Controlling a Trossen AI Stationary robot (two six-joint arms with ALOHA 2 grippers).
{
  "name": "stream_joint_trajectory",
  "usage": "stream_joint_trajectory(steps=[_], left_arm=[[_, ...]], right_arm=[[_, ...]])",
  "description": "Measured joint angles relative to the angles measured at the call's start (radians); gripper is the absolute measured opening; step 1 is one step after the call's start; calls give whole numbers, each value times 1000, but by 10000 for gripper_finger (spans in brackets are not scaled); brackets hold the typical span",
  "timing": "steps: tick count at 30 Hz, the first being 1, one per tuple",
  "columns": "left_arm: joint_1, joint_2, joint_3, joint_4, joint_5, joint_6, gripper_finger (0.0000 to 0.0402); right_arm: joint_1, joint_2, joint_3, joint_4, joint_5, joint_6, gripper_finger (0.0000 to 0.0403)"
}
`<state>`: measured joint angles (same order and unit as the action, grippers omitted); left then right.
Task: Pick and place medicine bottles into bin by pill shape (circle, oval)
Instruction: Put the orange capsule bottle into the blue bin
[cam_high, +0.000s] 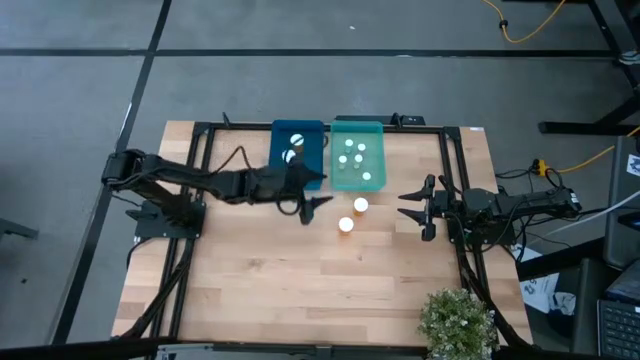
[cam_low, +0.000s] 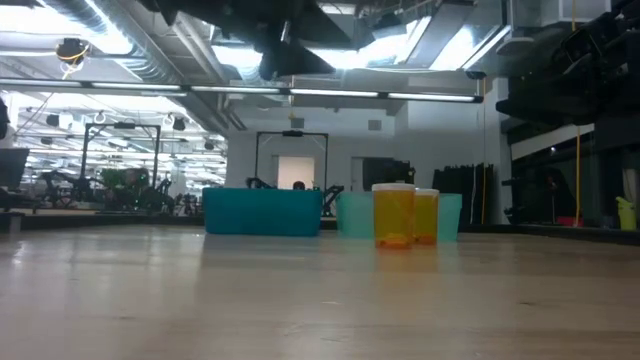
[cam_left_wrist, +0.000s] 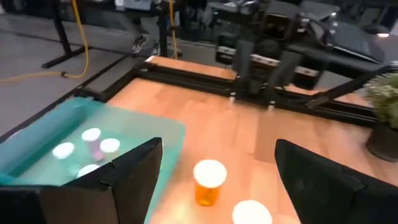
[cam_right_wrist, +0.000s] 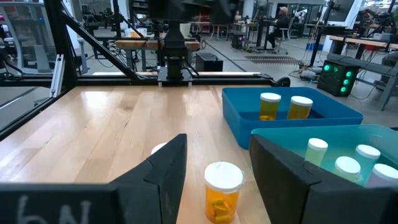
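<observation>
Two amber medicine bottles with white caps stand upright on the table, one nearer the bins (cam_high: 361, 206) and one nearer the front (cam_high: 346, 224); both show in the low view (cam_low: 394, 215) (cam_low: 425, 217). Two more amber bottles (cam_right_wrist: 270, 106) stand in the blue bin (cam_high: 298, 140). Several small pale bottles (cam_high: 352, 158) stand in the teal bin (cam_high: 375, 150). My left gripper (cam_high: 322, 191) is open and empty, above the table by the blue bin's near edge, left of the loose bottles (cam_left_wrist: 208, 180). My right gripper (cam_high: 405, 204) is open and empty to their right, facing one (cam_right_wrist: 222, 190).
A black frame (cam_high: 450, 180) runs around the table's sides and back. A potted plant (cam_high: 457, 322) stands at the near right corner. Bare wood lies in front of the two loose bottles.
</observation>
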<state>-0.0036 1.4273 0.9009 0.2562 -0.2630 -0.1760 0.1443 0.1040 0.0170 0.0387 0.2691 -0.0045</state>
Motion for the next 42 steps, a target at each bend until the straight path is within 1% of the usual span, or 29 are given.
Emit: stream_joint_trajectory(steps=[7,12,17,23,26,31,37,39,42], left_arm=[[-110,108,2,54,-16,-52,303],[-155,170,2,64,-25,-59,298],[-183,203,2,45,-25,-59,297],[-210,251,2,-30,-40,-80,297],[-203,316,1,-32,-41,-80,297],[-160,424,0,54,-45,-79,297],[-113,515,1,137,-45,-76,297],[-105,539,21,158,-39,-67,297],[-101,581,82,159,-14,1,297]], right_arm=[[0,0,0,0,0,-1,177],[0,0,0,0,0,0,177],[0,0,0,0,0,0,177],[0,0,0,1,0,-1,177],[0,0,0,1,0,0,177],[0,0,0,0,0,0,177],[0,0,0,0,0,0,177],[0,0,0,0,0,-1,177],[0,0,0,0,0,0,177]])
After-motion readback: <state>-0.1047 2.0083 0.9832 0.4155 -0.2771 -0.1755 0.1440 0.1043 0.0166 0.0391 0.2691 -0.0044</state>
